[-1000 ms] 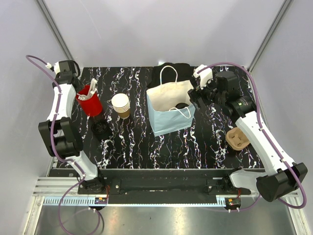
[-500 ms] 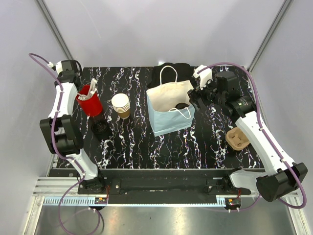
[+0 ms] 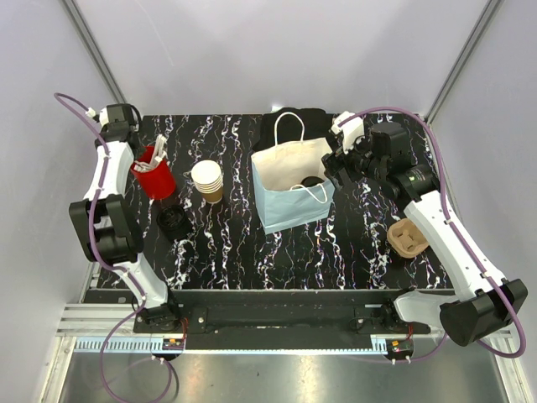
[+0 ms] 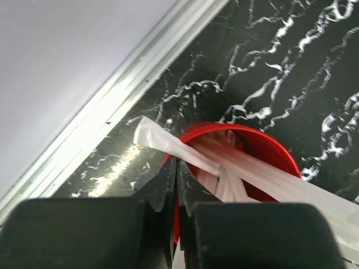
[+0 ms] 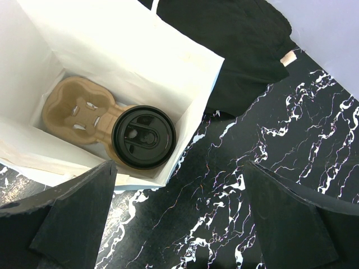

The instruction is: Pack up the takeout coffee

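Note:
The takeout coffee (image 5: 143,136), seen by its round black lid, stands inside the light blue paper bag (image 5: 112,50) in a tan carrier tray (image 5: 76,109). It also shows in the top view (image 3: 310,180) in the bag (image 3: 285,206). My right gripper (image 5: 178,168) is open and empty, above the table just right of the bag's right wall (image 3: 336,168). My left gripper (image 4: 176,162) is at the rim of the red cup (image 4: 269,147) of white straws (image 4: 168,143) at the far left (image 3: 138,161). Its jaws are pressed together with nothing between them.
A nested stack of tan cups (image 3: 207,180) stands right of the red cup (image 3: 153,179). A stack of black lids (image 3: 174,220) lies nearer. A spare tan carrier (image 3: 407,238) lies at the right. A black cloth (image 3: 294,126) lies behind the bag. The left wall rail (image 4: 112,106) runs close by.
My left arm's wrist and cable have shifted slightly back and right at the red cup. The right arm, bag and coffee have not moved.

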Tool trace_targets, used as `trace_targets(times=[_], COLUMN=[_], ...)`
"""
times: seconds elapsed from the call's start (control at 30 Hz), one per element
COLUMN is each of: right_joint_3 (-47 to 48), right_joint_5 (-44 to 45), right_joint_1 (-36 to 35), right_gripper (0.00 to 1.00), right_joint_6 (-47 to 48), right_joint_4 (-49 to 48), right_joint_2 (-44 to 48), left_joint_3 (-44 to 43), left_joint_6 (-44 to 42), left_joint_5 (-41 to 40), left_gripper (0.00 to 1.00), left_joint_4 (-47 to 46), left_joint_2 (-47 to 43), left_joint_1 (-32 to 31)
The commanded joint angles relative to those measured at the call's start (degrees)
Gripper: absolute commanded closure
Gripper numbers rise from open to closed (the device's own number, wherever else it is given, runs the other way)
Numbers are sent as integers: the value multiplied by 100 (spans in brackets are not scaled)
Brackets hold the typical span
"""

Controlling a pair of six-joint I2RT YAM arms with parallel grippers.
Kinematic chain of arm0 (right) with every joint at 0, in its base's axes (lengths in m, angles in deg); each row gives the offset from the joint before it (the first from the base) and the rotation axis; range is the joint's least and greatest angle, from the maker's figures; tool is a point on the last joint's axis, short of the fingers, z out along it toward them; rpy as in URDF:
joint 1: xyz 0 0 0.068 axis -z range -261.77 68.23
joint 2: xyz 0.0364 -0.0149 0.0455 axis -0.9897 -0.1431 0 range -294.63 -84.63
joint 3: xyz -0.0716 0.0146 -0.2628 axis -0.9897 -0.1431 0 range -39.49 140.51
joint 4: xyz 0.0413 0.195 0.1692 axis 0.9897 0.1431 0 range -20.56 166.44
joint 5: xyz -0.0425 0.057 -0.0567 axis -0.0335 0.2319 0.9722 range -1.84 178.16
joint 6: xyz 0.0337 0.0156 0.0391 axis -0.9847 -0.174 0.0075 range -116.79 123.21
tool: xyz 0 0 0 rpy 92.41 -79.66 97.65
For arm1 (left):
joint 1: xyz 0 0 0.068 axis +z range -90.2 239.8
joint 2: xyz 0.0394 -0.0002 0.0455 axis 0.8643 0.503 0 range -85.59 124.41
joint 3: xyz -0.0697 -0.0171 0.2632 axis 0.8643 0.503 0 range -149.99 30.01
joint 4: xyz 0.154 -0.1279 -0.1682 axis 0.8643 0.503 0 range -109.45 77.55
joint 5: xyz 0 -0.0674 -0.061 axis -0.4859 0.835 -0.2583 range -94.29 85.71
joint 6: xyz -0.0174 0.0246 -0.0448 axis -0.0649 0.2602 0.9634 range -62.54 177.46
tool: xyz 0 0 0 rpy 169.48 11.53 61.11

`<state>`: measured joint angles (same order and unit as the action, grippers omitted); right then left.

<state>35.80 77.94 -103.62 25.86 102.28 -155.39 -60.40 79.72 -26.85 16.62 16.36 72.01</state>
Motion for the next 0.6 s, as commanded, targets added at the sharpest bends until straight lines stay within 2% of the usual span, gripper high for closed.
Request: trace_targets(times=[0.0, 0.03, 0.1, 0.33, 0.47, 0.57], right_joint_3=[100, 100, 100, 91, 91, 91], right_joint_5=[-121, -121, -112, -112, -121, -130], right_joint_1=[14, 14, 22, 22, 22, 22], right_gripper=[0, 0, 0, 0, 0, 0], right_joint_6=[-68, -68, -68, -77, -77, -77], right_joint_4=[-23, -32, -23, -32, -32, -23], right_joint_2=[142, 150, 168, 203, 212, 212], left_joint_3=[-293, -293, -275, -310, -372, -337], left_joint_6=[-99, -117, -169, -415, -819, -1179], left_joint_5=[849, 990, 1272, 1729, 2238, 2668], left_gripper=[85, 75, 68, 57, 45, 44], left_joint_4=[-162, -162, -127, -31, 154, 207], left_joint_2=[-465, -570, -676, -1195, -1371, -1424], left_joint_1=[-25, -34, -34, -60, -104, -245])
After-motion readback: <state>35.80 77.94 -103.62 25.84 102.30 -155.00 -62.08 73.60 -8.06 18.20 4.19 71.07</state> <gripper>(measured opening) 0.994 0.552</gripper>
